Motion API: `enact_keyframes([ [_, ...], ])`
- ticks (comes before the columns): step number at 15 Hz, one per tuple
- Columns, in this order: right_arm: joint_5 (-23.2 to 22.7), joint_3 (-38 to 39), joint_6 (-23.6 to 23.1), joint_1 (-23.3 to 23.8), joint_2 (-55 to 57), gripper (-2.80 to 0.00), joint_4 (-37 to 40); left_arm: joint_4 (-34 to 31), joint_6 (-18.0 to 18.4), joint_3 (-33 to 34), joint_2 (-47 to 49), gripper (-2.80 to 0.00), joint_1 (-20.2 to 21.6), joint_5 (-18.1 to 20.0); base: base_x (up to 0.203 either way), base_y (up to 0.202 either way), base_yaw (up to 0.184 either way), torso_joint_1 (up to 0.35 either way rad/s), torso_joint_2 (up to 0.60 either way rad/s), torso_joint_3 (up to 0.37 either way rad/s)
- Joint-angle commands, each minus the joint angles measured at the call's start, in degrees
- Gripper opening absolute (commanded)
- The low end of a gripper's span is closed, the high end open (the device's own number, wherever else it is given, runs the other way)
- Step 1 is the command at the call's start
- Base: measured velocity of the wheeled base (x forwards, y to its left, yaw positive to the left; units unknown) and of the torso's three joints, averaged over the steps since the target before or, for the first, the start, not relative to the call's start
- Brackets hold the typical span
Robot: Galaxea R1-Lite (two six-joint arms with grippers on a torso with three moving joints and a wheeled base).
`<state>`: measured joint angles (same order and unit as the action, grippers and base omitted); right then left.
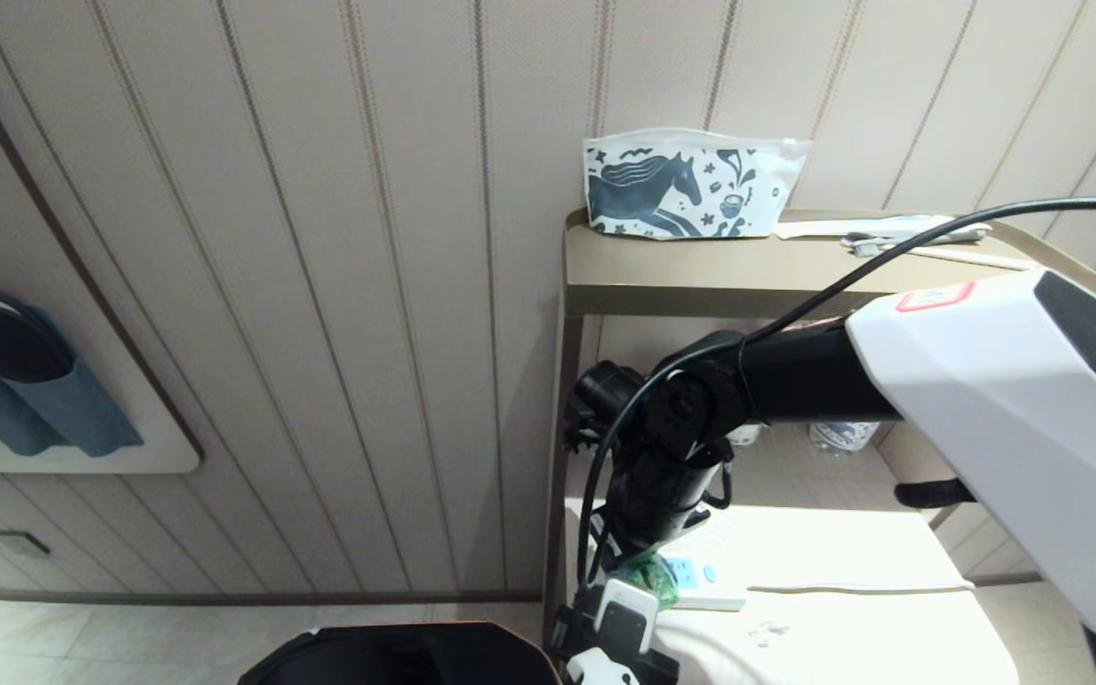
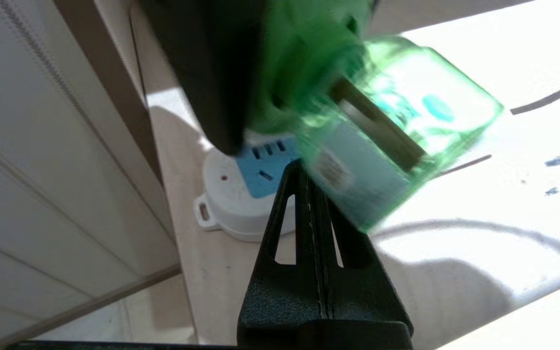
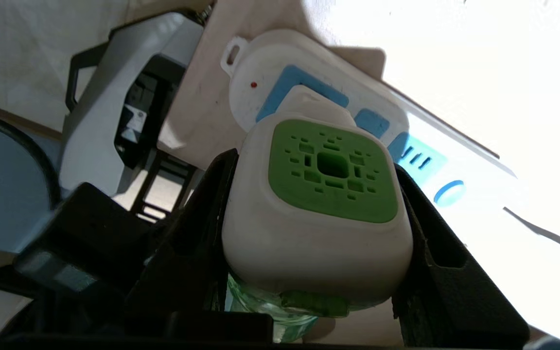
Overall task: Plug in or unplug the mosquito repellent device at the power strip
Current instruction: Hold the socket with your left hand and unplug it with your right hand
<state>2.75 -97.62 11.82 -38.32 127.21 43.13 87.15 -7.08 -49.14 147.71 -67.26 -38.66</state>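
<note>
Right gripper (image 3: 316, 228) clamps mosquito repellent device (image 3: 316, 204) over power strip (image 3: 382, 136) at shelf's left edge; left gripper (image 2: 304, 160) beside, state indeterminable. Insertion or removal step; seating unclear; next needs straight travel.

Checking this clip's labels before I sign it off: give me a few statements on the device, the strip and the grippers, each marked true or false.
1. The right gripper is shut on the device. True.
2. The device's vent face is blue. False: it is green, set in a white head.
3. The strip lies on the lower shelf. True.
4. The strip hangs on the wall. False: it lies flat on the shelf.
5. The horse-print pouch stands on the top shelf. True.
6. The left gripper holds the strip. False: it is shut and holds nothing, beside the device.
</note>
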Motion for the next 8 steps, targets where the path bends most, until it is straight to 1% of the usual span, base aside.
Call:
enact_keyframes([
  [1, 0.01, -0.38, 0.13, -0.09, 0.42, -2.80, 0.20, 2.41, -0.12, -0.17, 0.73, -2.80, -0.16, -0.10, 0.000, 0.000, 0.000, 0.000, 0.00, 0.000],
  [7, 0.18, 1.15, 0.13, -0.03, -4.34, -2.80, 0.46, 2.49, -0.24, 1.79, -1.54, -2.80, -0.07, -0.48, 0.000, 0.000, 0.000, 0.000, 0.00, 0.000],
  [8, 0.33, 1.47, 0.13, -0.09, -6.07, -2.80, 0.46, 2.49, -0.24, 2.60, -3.14, -2.80, 0.59, -0.57, 0.000, 0.000, 0.000, 0.000, 0.00, 0.000],
])
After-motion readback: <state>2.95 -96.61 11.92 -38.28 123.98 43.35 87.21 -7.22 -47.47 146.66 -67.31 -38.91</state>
